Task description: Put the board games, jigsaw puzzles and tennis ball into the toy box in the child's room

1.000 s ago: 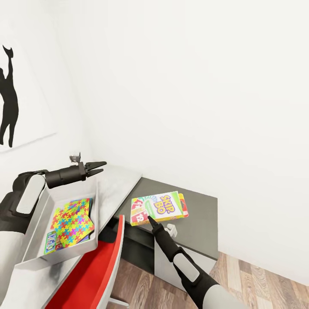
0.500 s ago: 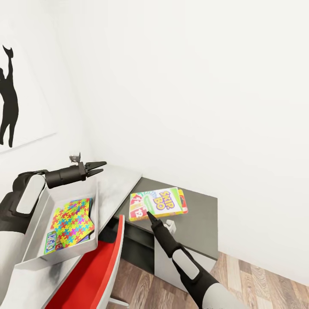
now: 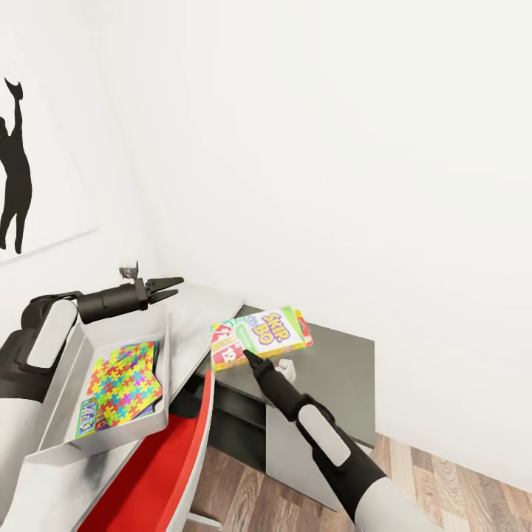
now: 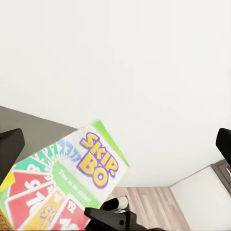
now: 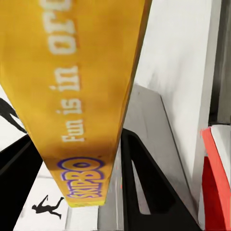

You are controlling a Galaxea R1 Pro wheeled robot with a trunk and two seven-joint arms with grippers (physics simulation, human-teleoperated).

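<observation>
The right gripper [image 3: 250, 360] is clamped on the near edge of the Skip-Bo board game [image 3: 260, 336]; in the right wrist view its 2 dark fingers [image 5: 144, 192] sit on either side of the box's yellow edge [image 5: 77, 96], which reads "Fun is in" and "SKIP-BO". The box is held in the air, tilted, above the gap between the grey table [image 3: 196, 314] and the dark cabinet [image 3: 340, 369], touching neither. Its printed face points up and toward the head camera, and the left wrist view shows the same face [image 4: 72, 178] with the right arm's dark tip below it.

The left gripper [image 3: 166, 288] hovers over the far end of the toy box [image 3: 159, 414] with its 2 fingers wide apart and nothing between them. The toy box is a pale grey tray standing on the table. Inside it lies a jigsaw puzzle [image 3: 125, 380] with a bright multicoloured pattern, and a smaller colourful box [image 3: 87, 417] sits at its near corner.

A red chair [image 3: 159, 473] stands below the table edge, just beside the toy box. A black silhouette picture [image 3: 15, 177] hangs on the white wall. The floor [image 3: 443, 473] is wood.
</observation>
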